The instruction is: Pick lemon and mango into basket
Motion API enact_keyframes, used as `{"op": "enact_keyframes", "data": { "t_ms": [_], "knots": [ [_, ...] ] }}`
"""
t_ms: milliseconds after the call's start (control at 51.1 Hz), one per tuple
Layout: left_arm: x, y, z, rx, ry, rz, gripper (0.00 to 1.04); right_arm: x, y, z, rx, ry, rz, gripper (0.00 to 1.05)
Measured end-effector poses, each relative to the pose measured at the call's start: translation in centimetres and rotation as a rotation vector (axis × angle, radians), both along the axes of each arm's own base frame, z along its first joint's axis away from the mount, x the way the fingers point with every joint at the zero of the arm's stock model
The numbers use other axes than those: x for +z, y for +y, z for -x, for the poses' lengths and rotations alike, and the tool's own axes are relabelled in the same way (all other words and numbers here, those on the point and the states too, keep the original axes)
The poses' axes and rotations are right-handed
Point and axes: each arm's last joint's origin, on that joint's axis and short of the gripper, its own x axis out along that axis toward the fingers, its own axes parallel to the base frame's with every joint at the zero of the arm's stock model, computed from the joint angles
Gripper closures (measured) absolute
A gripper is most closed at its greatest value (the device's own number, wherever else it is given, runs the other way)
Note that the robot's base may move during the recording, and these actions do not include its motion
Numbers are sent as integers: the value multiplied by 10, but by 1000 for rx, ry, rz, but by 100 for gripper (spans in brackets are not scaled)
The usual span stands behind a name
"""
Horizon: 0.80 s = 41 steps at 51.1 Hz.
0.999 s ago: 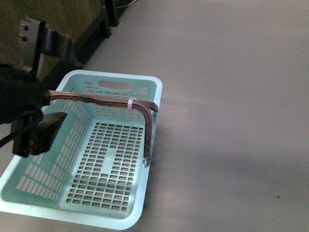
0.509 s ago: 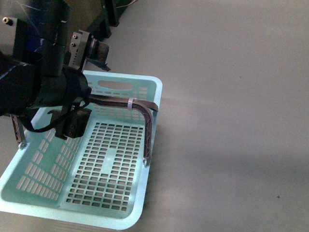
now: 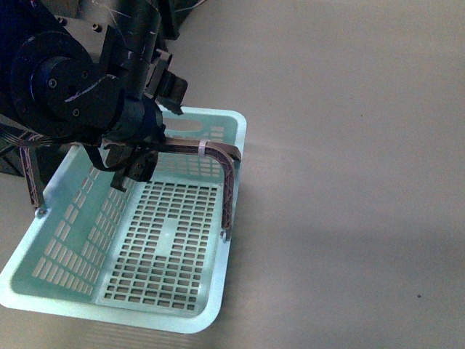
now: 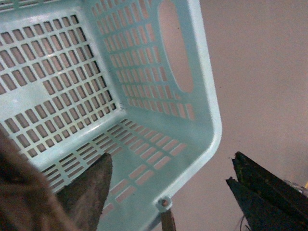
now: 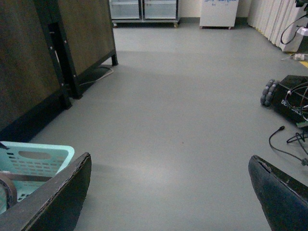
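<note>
The pale blue-green basket (image 3: 65, 240) sits on the grey floor at the lower left, nothing inside it. Its brownish handle (image 3: 231, 189) stands raised across it. My left gripper (image 3: 154, 131) hovers over the basket's far end, open, holding nothing. In the left wrist view the left gripper (image 4: 175, 192) straddles the basket's corner rim (image 4: 207, 96) near a handle pivot (image 4: 163, 203). My right gripper (image 5: 168, 202) is open over bare floor, with the basket (image 5: 38, 154) off to one side. The lemon and the mango are out of view.
A dark wooden cabinet (image 5: 29, 62) on black legs (image 5: 65, 72) stands behind the basket. A black device (image 5: 291, 96) with cables (image 5: 288, 139) lies on the floor at the right. Glass-fronted units (image 5: 144, 9) line the far wall.
My left arm has swung up and to the right, from the basket's left side to over its far end. The basket has shifted slightly.
</note>
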Motion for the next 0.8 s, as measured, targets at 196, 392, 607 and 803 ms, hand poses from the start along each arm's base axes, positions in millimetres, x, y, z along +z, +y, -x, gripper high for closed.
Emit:
{"op": "enact_keyframes", "data": {
  "t_ms": [196,392,607,803],
  "knots": [
    [-1,0,0,26,18,17,59,0,0,0,0,0,0,9],
    [2,3,8,25,16,46,77,0,0,0,0,0,0,9],
    [25,8,25,43,-10,79,97,0,0,0,0,0,0,9],
    [81,14,45,46,-116,151,98,0,0,0,0,0,0,9]
  ]
}}
